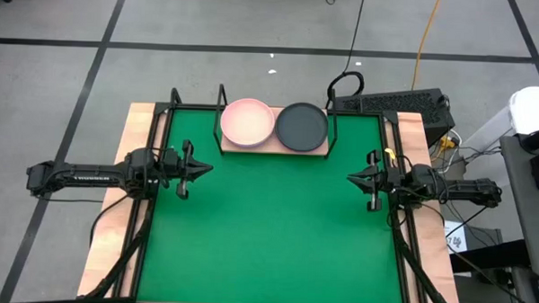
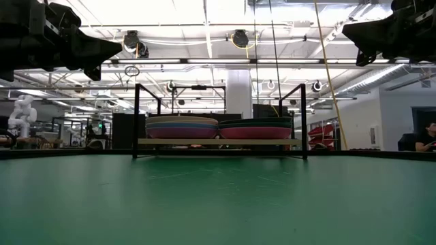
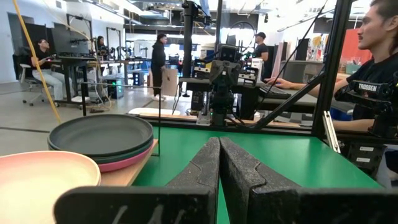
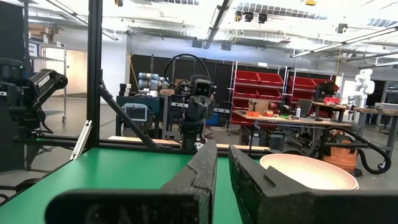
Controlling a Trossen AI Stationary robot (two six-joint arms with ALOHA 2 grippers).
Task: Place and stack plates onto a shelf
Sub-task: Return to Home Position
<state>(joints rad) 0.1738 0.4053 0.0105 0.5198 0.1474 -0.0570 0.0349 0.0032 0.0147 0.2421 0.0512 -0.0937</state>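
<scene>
Green mat [image 1: 275, 242] covers most of the desk [image 1: 138, 120], and the busy workshop beyond it has people seated at benches, one man close by on the right arm's side. The shelf [image 1: 274, 152] stands at the middle of the desk's far edge. All the plates in view are on it, in two stacks side by side. The left stack is topped by a pink plate [image 1: 247, 121] and the right one by a dark grey plate [image 1: 303, 125]. From desk height both stacks [image 2: 182, 127] look level, with blue, purple and magenta rims showing under the top dishes, and their edges sit just beside each other.

The left pincer [image 1: 197, 170] hangs by the desk's left edge with its fingers pressed together and nothing between them. The right pincer [image 1: 357, 180] hangs by the right edge, closed to a thin slit and also empty. Both are raised above the mat and well apart from the shelf.

With no plate left on the mat, the stacking looks done and only the retreat remains. The risk from here seems small. An arm that swung toward the far edge while folding away could clip the shelf's black rods and jolt the stacks. Because the stacks sit so close together, one sliding plate could nudge its neighbour. The right stack also lies near the shelf's end, so a knock there could tip a dish off.
</scene>
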